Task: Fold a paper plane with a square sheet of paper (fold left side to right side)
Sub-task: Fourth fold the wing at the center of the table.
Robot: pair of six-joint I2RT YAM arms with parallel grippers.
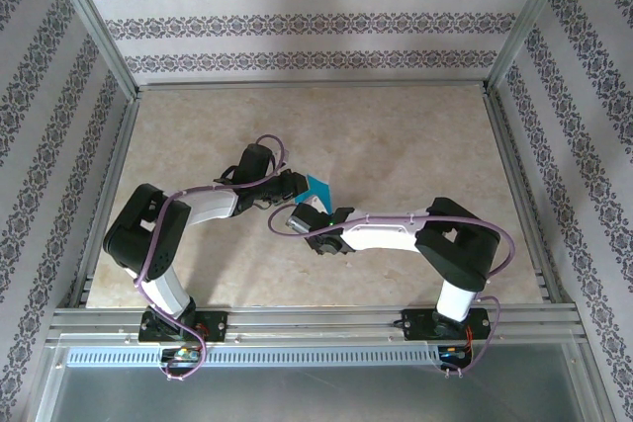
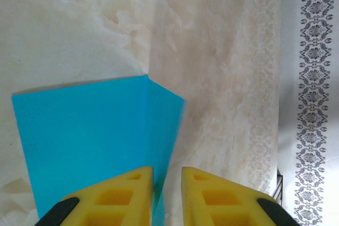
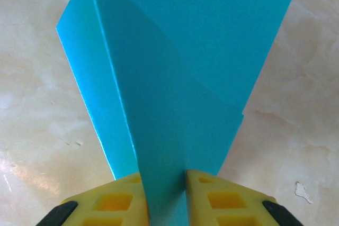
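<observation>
A thin teal-blue square sheet of paper (image 1: 318,187) is standing partly raised off the pale marbled table (image 1: 396,135) near its middle. The right gripper (image 3: 164,175) is closing its yellow fingers (image 3: 222,197) on one flap; the left gripper (image 2: 167,170) is straddling an upright fold, fingers narrowly apart, and whether it is actually pinching cannot be told

So the beige marble-look desk (image 1: 396,135) is sitting inside a silver metal frame (image 1: 104,35), patterned striped wallpaper (image 1: 297,25) is wrapping around three sides, and soft even light is washing over everything, barely throwing shadows.
</observation>
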